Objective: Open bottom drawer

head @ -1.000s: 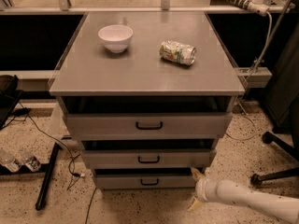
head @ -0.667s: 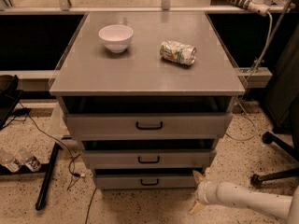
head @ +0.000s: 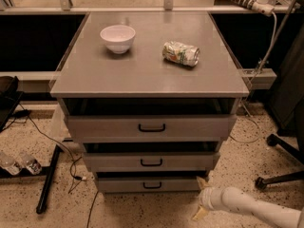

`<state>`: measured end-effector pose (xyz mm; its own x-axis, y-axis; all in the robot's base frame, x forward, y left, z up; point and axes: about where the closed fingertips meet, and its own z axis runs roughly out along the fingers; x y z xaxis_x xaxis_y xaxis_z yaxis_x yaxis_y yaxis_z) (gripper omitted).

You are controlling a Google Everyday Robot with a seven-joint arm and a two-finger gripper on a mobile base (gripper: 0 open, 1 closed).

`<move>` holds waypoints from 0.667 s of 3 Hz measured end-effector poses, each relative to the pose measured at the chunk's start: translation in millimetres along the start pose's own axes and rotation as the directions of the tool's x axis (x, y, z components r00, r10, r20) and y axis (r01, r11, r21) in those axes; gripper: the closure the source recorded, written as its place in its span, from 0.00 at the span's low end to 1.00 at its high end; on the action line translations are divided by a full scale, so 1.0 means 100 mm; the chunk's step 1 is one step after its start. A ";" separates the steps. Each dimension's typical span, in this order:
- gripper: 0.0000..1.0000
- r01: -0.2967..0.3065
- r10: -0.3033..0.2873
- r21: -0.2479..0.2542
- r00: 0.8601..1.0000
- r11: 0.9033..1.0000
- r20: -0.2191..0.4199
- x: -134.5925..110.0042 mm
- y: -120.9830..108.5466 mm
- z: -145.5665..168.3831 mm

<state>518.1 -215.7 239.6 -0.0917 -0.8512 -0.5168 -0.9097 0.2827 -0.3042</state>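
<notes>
The bottom drawer is the lowest and shortest grey front of three, with a small black bar handle at its centre. It sits slightly pulled out, with a dark gap above it. My gripper is low on the right, just off the drawer's right end and below its level, on a white arm coming from the lower right. Its two pale fingers are spread apart and hold nothing. The upper fingertip is close to the drawer's right corner.
A white bowl and a crushed can lie on the cabinet top. The middle drawer and top drawer stand slightly out. Cables and a black bar lie on the floor at left, and a chair base is at right.
My gripper has shifted slightly down and to the right beside the bottom drawer's right end. The drawers, bowl and can have not moved.
</notes>
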 end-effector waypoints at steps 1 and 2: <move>0.00 0.002 -0.002 0.005 0.998 1.000 0.057 -0.04 -0.08 0.13; 0.00 0.022 -0.023 0.017 0.995 1.000 0.093 -0.12 -0.19 0.25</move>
<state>546.4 -199.9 231.5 -0.0322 -0.8124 -0.5822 -0.9043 0.2717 -0.3292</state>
